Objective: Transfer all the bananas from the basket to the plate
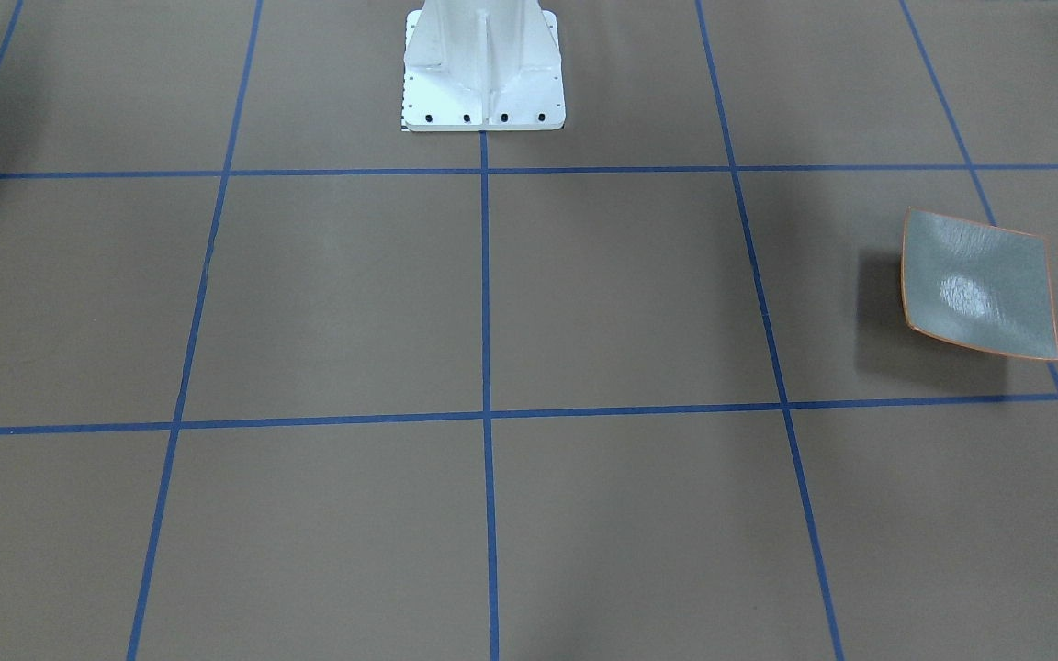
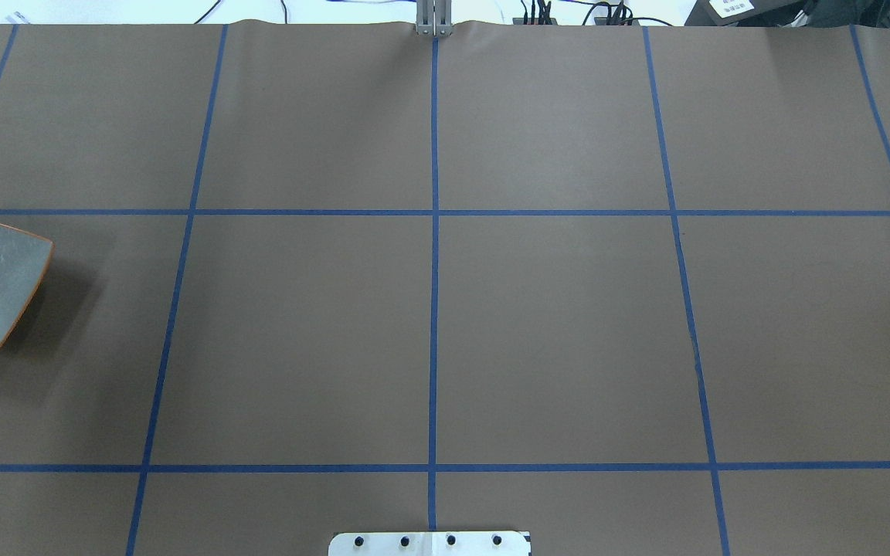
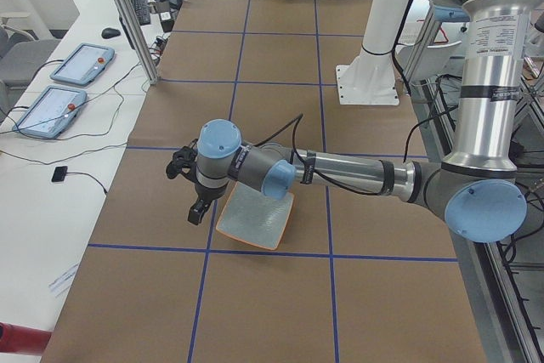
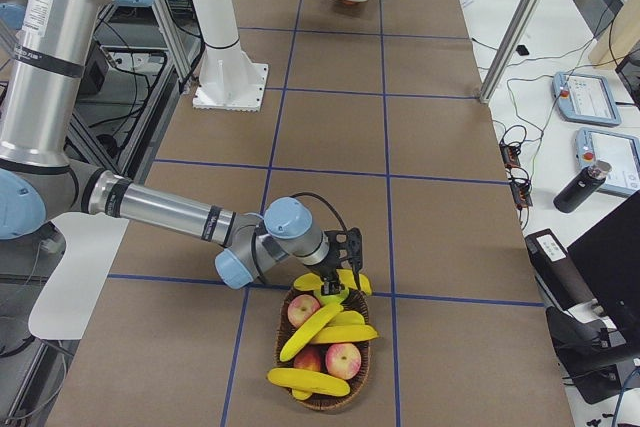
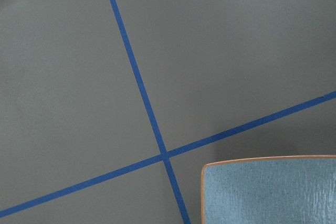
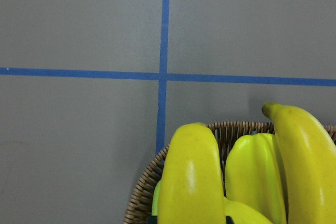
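Now I have my right gripper [image 4: 338,277] at one of the bananas [image 6: 191,177] in the basket [image 6: 143,188], first pick under way; whether it's spread I cannot tell; next, taking the banana to the plate.

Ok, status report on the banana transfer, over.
Left gripper hovering by the plate, right gripper over the basket; left open, right open or shut unreadable. Plate empty, bananas in the basket among apples. Nothing seen in the way.
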